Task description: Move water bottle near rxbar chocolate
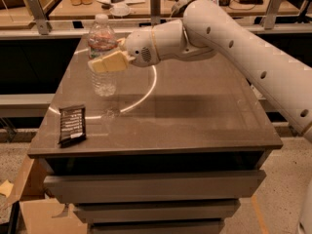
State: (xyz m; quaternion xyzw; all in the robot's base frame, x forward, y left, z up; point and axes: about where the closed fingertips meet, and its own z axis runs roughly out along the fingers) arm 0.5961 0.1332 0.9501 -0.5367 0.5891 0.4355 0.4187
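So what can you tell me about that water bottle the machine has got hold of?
The water bottle is clear ribbed plastic with a white cap and a pale label band. It is roughly upright over the table, towards its far left as seen here. The pincer grips it around the middle, its cream fingers reaching in from the right. Whether the base touches the tabletop is unclear. The rxbar chocolate lies apart from it, near the front left corner.

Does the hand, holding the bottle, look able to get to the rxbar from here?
Probably yes. The hand grips the bottle a little beyond the rxbar, and nothing shows on the table between them.
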